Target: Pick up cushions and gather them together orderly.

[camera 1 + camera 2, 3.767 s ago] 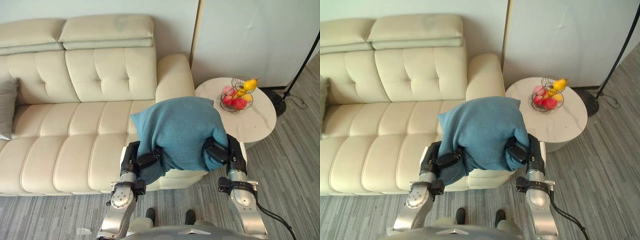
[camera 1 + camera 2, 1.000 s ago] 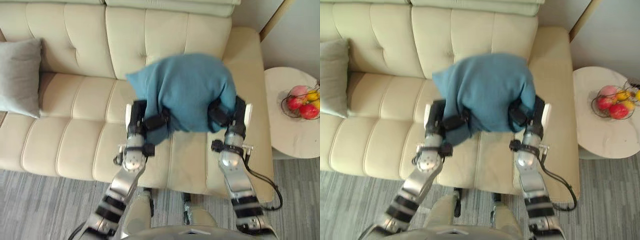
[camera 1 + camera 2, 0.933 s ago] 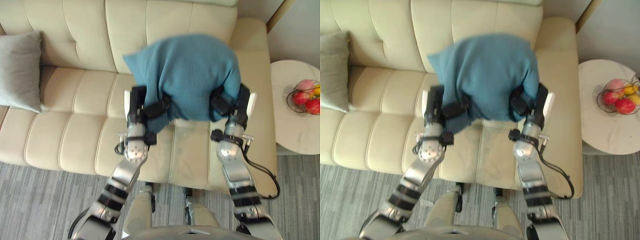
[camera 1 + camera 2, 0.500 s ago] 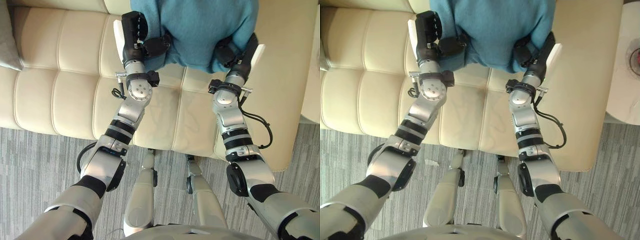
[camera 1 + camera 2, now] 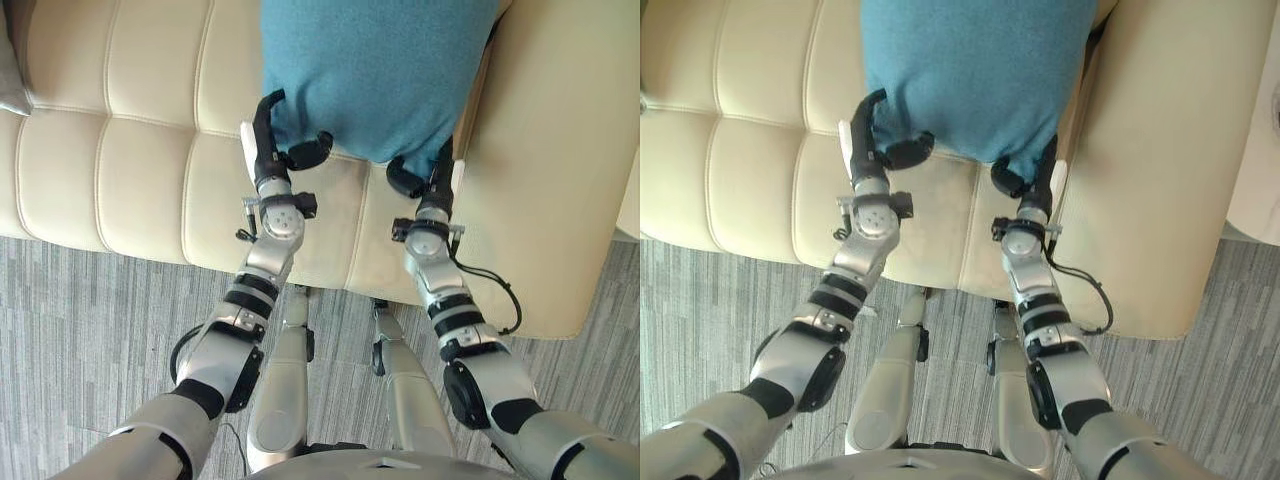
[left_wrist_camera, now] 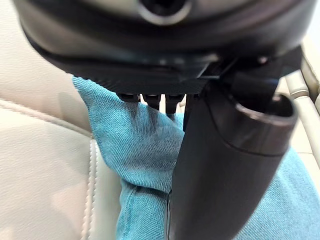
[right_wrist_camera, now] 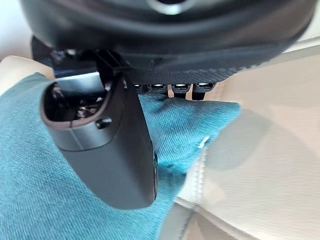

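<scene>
Cream tufted leather sofa [image 5: 120,150] stands on a grey striped carpet floor [image 5: 80,320], with the edge of a grey fabric cushion [image 5: 8,60] showing on it at the far left. Teal woven-fabric cushion [image 5: 375,70], plump and creased at its lower corners, lies against the backrest at the sofa's right end, just beside the armrest. Left hand [image 5: 266,160] pinches the lower left corner between curled thumb and fingers; right hand [image 5: 434,185] grips the lower right corner likewise.

Teal cushion [image 5: 375,70] on the cream sofa [image 5: 120,150], beside its armrest [image 5: 560,150]
</scene>
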Robot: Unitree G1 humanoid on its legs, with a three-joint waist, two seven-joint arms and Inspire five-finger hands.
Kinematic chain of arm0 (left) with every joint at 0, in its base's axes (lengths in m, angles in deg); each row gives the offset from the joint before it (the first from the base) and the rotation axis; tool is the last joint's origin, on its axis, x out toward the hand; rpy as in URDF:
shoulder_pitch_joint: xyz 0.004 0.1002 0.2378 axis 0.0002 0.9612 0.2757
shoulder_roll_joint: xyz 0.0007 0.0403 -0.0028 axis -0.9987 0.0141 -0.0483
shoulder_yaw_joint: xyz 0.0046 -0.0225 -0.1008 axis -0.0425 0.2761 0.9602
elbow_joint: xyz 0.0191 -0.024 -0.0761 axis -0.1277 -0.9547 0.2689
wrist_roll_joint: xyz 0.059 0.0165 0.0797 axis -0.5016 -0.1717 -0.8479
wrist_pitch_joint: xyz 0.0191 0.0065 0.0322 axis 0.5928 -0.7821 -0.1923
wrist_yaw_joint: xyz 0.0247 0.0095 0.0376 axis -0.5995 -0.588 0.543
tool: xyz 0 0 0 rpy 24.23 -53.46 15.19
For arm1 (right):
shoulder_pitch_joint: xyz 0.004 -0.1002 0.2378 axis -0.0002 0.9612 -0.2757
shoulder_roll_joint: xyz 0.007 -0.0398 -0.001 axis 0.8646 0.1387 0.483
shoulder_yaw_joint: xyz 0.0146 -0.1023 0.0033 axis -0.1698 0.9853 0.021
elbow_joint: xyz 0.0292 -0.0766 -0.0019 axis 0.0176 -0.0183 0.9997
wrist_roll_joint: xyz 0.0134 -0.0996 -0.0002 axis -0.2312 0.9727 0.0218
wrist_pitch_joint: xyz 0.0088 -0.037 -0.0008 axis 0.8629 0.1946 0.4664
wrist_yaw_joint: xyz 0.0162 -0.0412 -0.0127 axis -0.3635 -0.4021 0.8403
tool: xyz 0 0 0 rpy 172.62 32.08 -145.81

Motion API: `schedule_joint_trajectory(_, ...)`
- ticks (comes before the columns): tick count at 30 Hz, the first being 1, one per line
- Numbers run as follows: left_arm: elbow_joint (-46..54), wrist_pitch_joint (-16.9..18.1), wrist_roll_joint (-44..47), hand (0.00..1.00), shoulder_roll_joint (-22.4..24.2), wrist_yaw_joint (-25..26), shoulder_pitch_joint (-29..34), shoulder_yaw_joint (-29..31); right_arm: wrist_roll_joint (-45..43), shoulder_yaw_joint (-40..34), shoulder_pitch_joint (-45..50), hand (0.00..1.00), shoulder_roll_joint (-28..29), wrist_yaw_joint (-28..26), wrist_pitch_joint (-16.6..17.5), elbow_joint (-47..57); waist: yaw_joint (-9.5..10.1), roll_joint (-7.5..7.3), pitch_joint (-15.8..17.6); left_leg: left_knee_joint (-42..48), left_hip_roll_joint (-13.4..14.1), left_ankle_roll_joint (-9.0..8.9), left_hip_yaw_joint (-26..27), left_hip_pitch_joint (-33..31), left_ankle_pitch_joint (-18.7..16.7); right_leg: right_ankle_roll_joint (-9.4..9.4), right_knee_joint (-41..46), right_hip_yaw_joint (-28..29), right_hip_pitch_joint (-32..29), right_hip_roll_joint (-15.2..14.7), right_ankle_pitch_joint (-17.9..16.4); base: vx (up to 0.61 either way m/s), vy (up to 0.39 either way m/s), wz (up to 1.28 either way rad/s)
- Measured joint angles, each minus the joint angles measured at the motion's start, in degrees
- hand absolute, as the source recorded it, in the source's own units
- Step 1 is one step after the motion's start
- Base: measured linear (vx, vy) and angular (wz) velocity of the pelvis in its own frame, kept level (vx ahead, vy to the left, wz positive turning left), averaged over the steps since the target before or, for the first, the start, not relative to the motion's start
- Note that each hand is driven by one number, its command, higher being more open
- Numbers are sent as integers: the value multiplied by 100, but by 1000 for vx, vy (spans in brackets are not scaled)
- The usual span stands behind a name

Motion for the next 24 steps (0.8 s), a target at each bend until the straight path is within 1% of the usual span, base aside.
schedule_joint_trajectory(4, 13, 12, -1, 100, 12, -146, 297, 112, -2, -23, 508, 100, 55, -131, 7, 266, 0, -2, -3, -1, 24, -9, 3, 185, -8, -12, 66, -21, 151, 20, -39, 100, 3, 0)
schedule_joint_trajectory(6, 104, 9, 2, 100, 23, -221, 546, 212, -3, -52, 881, 100, 51, -196, 24, 699, -1, -8, -11, -1, 28, -63, 7, 282, -51, -19, 137, -25, 216, 23, -87, 113, -5, 1)
schedule_joint_trajectory(8, 321, -3, 5, 100, -34, -320, 876, 224, -3, -262, 1241, 100, 27, -298, 65, 1200, 2, -11, -13, -1, 24, -58, 7, 393, -48, -15, 277, -40, 258, 23, -175, 131, -10, 4)
schedule_joint_trajectory(10, 403, -4, 17, 100, -61, -372, 1029, 240, -3, -401, 1405, 100, 1, -335, 77, 1370, 6, -23, -20, -1, 23, -54, 10, 486, -45, -17, 308, -46, 341, 22, -205, 110, -16, 3)
schedule_joint_trajectory(11, 690, -7, 66, 100, -87, -441, 1280, 331, -4, -525, 1659, 100, -78, -415, 119, 1624, 1, -58, -50, -1, 23, -73, 19, 595, -65, -30, 393, -47, 400, 23, -276, 83, -20, 0)
schedule_joint_trajectory(16, 1406, 2, 238, 100, -94, -584, 1810, 608, -20, -714, 2273, 100, -122, -575, 172, 2163, -41, -114, -116, -1, 38, -94, 54, 852, -114, -37, 480, -39, 599, 34, -369, 114, -39, -2)
schedule_joint_trajectory(18, 1758, 21, 241, 100, -75, -733, 2576, 673, -107, -690, 2989, 100, -72, -816, 280, 2302, -55, -184, -427, -1, 49, -81, 138, 1123, -242, -68, 475, -17, 839, 38, -466, 136, -43, -9)
schedule_joint_trajectory(20, 1834, 21, 241, 100, -63, -828, 2945, 683, -127, -687, 3290, 100, -32, -960, 291, 2302, -59, -204, -580, -1, 51, -75, 160, 1262, -305, -75, 460, -13, 946, 38, -524, 114, -35, -4)
schedule_joint_trajectory(23, 1884, 19, 231, 100, 117, -1105, 3914, 772, -128, -671, 4095, 100, 110, -1337, 296, 2290, -65, -223, -949, 1, 59, -76, 206, 1612, -470, -90, 411, -12, 1295, 35, -678, 146, -40, -2)
schedule_joint_trajectory(24, 1884, 16, 231, 100, 158, -1145, 4104, 795, -128, -647, 4238, 100, 134, -1400, 296, 2283, -70, -230, -1046, 1, 62, -72, 220, 1642, -494, -98, 398, -12, 1326, 36, -696, 110, -27, -6)
